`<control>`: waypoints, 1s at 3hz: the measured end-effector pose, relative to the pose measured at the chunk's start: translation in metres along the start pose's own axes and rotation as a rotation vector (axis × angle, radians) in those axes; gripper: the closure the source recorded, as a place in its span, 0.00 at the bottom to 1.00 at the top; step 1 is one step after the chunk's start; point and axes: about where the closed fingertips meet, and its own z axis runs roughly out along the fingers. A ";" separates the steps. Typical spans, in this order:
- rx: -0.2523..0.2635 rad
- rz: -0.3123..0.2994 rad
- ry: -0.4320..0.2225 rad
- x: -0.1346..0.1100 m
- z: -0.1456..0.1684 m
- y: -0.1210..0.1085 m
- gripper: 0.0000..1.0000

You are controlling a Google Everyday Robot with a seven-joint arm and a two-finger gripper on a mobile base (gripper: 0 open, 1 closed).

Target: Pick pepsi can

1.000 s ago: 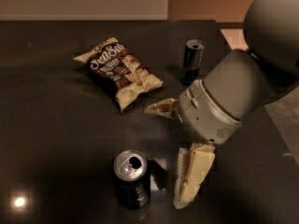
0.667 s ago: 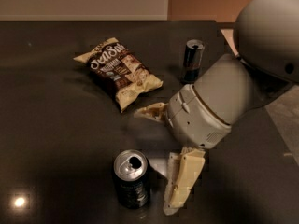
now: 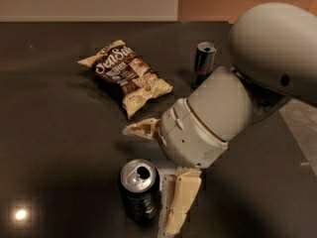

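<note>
The short, dark, silver-topped pepsi can (image 3: pixel 140 195) stands upright near the front of the dark glossy bench (image 3: pixel 59 148), between the widely spread cream fingers (image 3: pixel 181 202) of the released pincer (image 3: pixel 147 180), just beside the lower finger.

Dim light; glare spot (image 3: pixel 21 214) lower left of fingers (image 3: pixel 181 202).

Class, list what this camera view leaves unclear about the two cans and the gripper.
All in the camera view:
pepsi can: label too dark to read.
slim can: base partly hidden behind the arm.
gripper, open near the pepsi can: finger contact lost in shadow.
</note>
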 end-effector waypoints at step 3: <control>-0.016 -0.032 -0.013 -0.015 0.006 -0.002 0.65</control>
